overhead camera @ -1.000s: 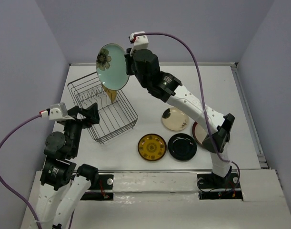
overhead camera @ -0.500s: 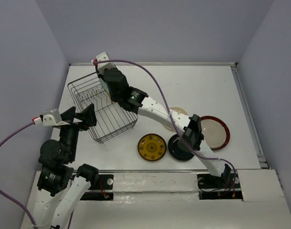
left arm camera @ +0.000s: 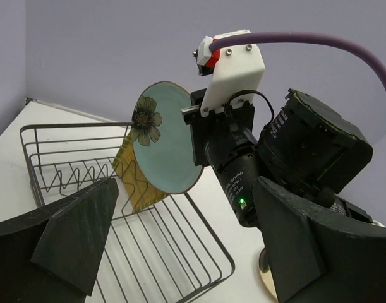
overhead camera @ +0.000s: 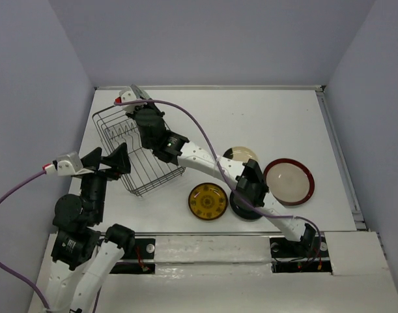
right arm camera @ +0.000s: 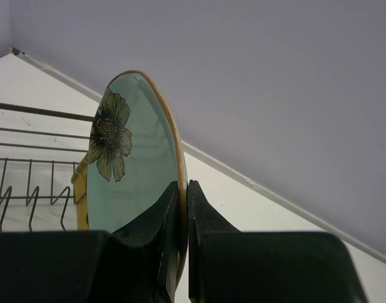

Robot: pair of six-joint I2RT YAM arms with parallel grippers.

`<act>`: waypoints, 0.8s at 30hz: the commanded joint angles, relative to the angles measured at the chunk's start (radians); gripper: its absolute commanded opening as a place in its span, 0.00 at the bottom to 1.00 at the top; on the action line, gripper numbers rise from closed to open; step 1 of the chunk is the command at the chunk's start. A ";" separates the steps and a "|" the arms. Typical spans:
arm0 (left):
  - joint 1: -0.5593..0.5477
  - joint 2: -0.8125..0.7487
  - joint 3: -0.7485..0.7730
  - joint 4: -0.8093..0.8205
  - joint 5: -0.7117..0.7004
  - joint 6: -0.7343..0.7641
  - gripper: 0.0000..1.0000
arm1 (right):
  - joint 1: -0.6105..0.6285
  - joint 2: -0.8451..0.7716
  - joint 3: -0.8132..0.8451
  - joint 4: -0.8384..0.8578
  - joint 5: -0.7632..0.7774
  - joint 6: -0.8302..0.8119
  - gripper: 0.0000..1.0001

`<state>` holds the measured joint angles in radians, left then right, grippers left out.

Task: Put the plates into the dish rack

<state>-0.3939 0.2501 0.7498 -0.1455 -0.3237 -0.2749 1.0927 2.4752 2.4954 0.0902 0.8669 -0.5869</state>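
Observation:
My right gripper (right arm camera: 183, 186) is shut on the rim of the pale teal plate (right arm camera: 136, 158) with a dark flower. It holds the plate upright on edge over the far end of the dish rack (overhead camera: 166, 166). The left wrist view shows this plate (left arm camera: 164, 139) just above the rack's prongs (left arm camera: 72, 177). The yellow ribbed fan-shaped plate (left arm camera: 131, 183) stands in the rack behind it. My left gripper (left arm camera: 186, 189) is open and empty at the rack's near left side. On the table lie the yellow patterned plate (overhead camera: 208, 201), black plate (overhead camera: 251, 205), cream dark-patched plate (overhead camera: 241, 155) and red-rimmed plate (overhead camera: 288, 181).
My right arm (overhead camera: 205, 160) stretches across the table from its base to the rack, passing over the black plate. The rack (left arm camera: 180, 252) sits at an angle near the table's left edge. Grey walls close in the back and both sides.
My right arm has swung the teal plate left and down, from high behind the rack to just over its far end. The red-rimmed plate is uncovered. My left gripper shifted slightly.

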 commanded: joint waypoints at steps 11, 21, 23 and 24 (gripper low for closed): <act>-0.005 -0.028 -0.009 0.057 -0.074 -0.007 0.99 | -0.004 0.031 0.048 0.230 0.023 0.053 0.07; -0.005 -0.034 -0.013 0.053 -0.090 0.000 0.99 | -0.004 0.034 -0.049 0.226 0.006 0.174 0.07; -0.005 -0.031 -0.015 0.054 -0.087 0.000 0.99 | -0.004 0.041 -0.058 0.224 0.001 0.186 0.07; -0.006 -0.031 -0.013 0.053 -0.087 0.000 0.99 | -0.004 0.041 -0.058 0.223 0.001 0.187 0.07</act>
<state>-0.3939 0.2310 0.7456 -0.1455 -0.3878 -0.2756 1.0927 2.5526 2.4317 0.1661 0.8761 -0.4511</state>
